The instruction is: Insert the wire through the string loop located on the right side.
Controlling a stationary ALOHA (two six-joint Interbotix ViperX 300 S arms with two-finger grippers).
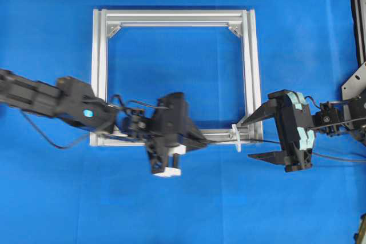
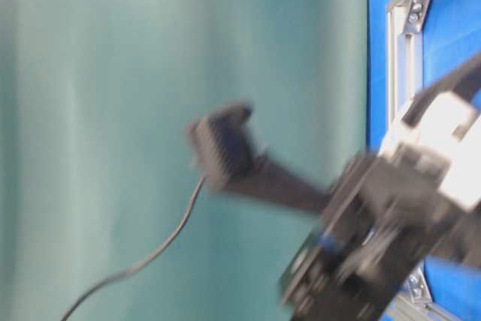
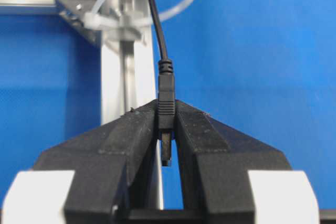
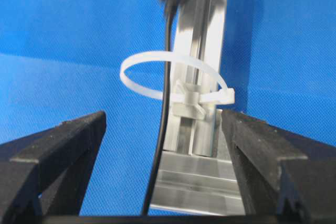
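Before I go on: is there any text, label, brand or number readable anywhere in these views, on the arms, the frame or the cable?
None can be read in any view.
The round blue spot on the left arm: no lettering can be made out.
The thin black wire's plug, the white string loop and the silver aluminium frame: no markings visible.
The table-level view is too blurred to read anything.

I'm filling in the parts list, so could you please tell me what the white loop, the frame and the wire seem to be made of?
The loop looks like translucent white plastic: a thin flat band with a locking head, like a cable tie. The frame seems to be brushed aluminium: silvery, matte, with straight grooves. The wire has a smooth black sheath, probably rubber or plastic, and a ribbed black plug.
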